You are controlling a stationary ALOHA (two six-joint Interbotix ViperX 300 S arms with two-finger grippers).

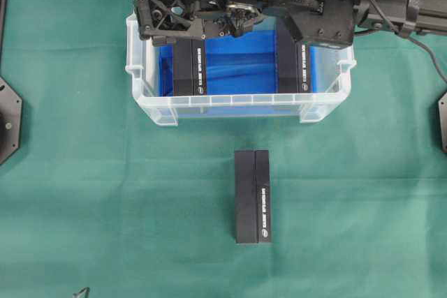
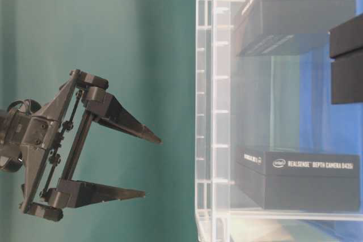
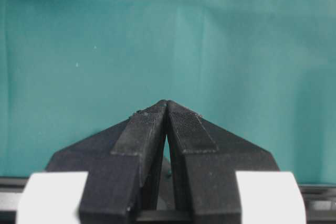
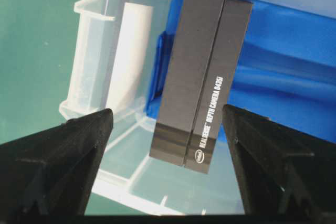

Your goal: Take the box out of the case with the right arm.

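The clear case (image 1: 237, 100) with a blue floor stands at the back middle of the green cloth. A black box (image 1: 190, 68) lies at its left end and another black box (image 1: 293, 68) at its right end, partly under the arm. My right gripper (image 1: 178, 33) hangs open above the left box. In the right wrist view that box (image 4: 202, 82) lies below, between the wide-apart fingers (image 4: 79, 150), untouched. From table level the right gripper (image 2: 144, 165) is clear of the case wall (image 2: 212, 111), outside the rim. My left gripper (image 3: 167, 103) is shut on nothing over bare cloth.
A third black box (image 1: 253, 195) lies on the cloth in front of the case. Black arm bases sit at the left edge (image 1: 7, 120) and right edge (image 1: 443, 120). A handle sticks out from the case's end (image 4: 94, 14).
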